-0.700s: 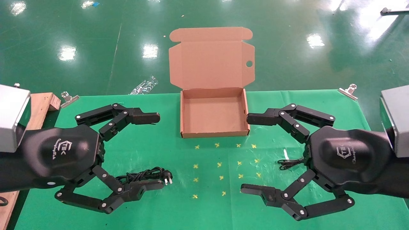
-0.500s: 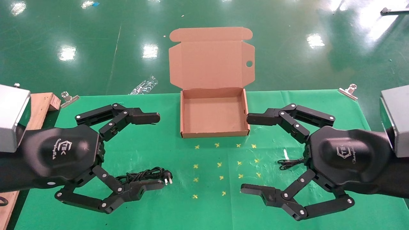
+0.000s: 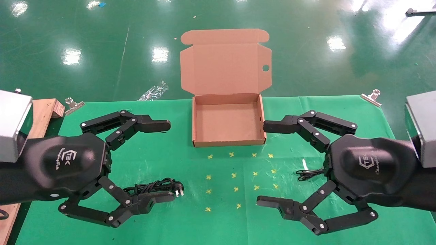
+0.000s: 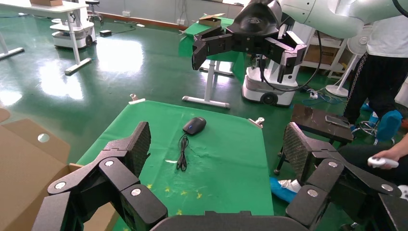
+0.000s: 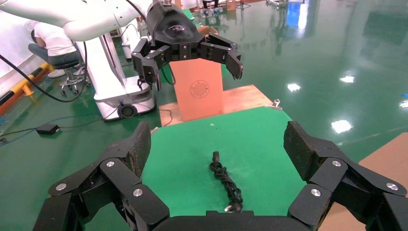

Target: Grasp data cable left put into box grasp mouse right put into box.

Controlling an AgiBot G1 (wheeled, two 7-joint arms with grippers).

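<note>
The box (image 3: 229, 143) lies open and empty at the table's far middle, lid (image 3: 224, 64) folded back. The data cable (image 3: 153, 186), a bundled black cord with a pronged plug, lies on the green cloth at front left, under my left gripper (image 3: 169, 161), which hovers open above it. It also shows in the right wrist view (image 5: 223, 180). My right gripper (image 3: 262, 164) hovers open at front right. The mouse (image 4: 194, 125) shows in the left wrist view with its thin cord (image 4: 182, 154). In the head view my right hand hides the mouse, and only its cord (image 3: 308, 173) shows.
Yellow cross marks (image 3: 238, 173) dot the cloth in front of the box. A wooden board (image 3: 44, 109) lies at the table's left edge. Metal clips (image 3: 73, 104) (image 3: 371, 97) hold the cloth's far corners. A plastic wrapper (image 3: 153, 91) lies on the floor beyond.
</note>
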